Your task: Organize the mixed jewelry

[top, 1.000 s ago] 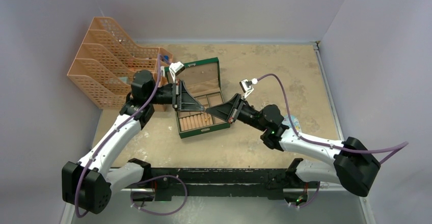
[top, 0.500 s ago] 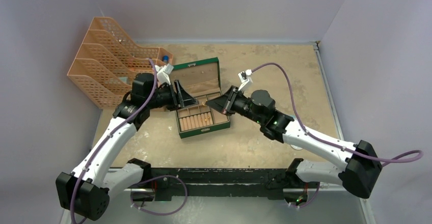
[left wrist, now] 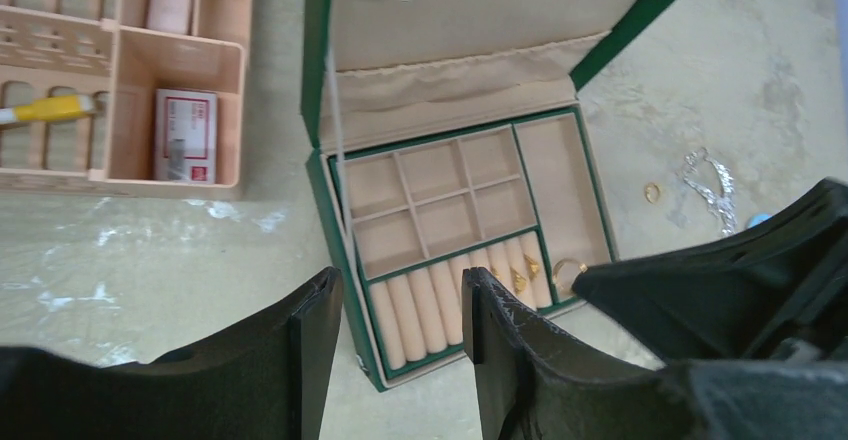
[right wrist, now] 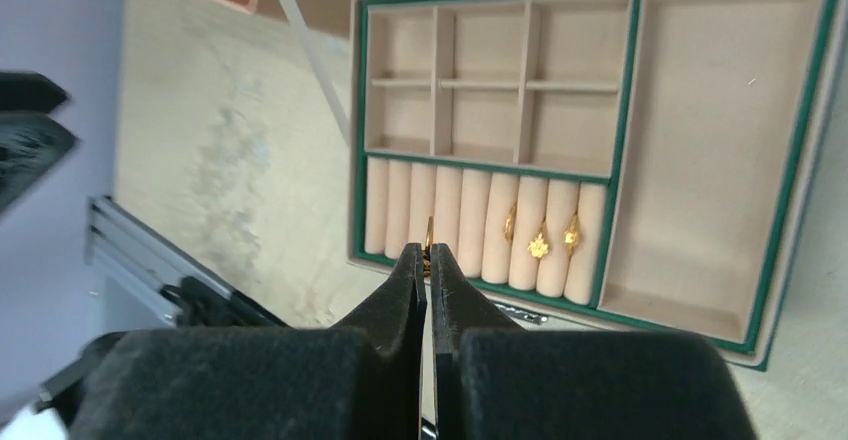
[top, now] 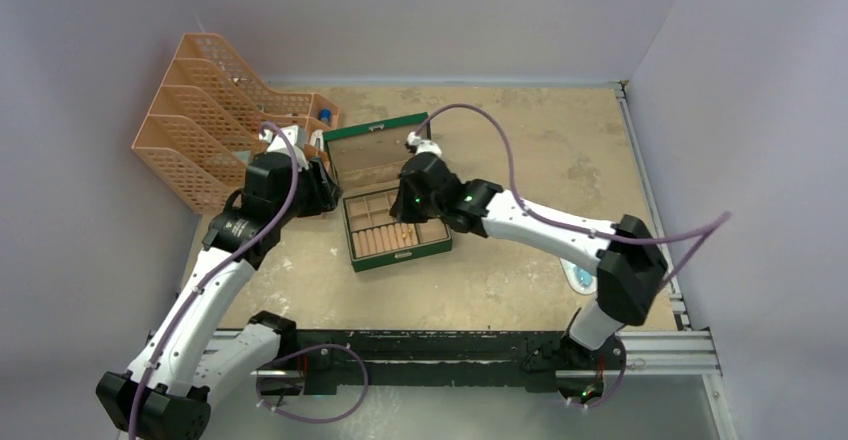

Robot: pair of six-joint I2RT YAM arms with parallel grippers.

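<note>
The green box [top: 400, 260] lies open, and three gold rings [right wrist: 539, 245] sit between the tan rolls along its front. My right gripper [right wrist: 428, 250] is shut on another thin gold ring [right wrist: 429, 230], tips low over the rolls to the left of those three. In the top view, the right gripper [top: 404, 222] reaches over the box from the right. My left gripper [left wrist: 398, 290] hangs open and empty just left of the box, near the lid hinge. A loose gold ring [left wrist: 652, 192] and a silvery chain tangle [left wrist: 708, 185] lie on the table right of the box.
An orange file rack [top: 215, 130] stands at the back left, close behind my left arm; its low tray holds a red-and-white carton [left wrist: 185, 132]. The box lid [top: 380, 150] leans back open. A light-blue packet [top: 583, 277] lies by the right arm's base.
My left gripper has opened and drawn back left, off the box. The right arm has come down over the box, jaws staying shut on the ring, to the ring rolls.
</note>
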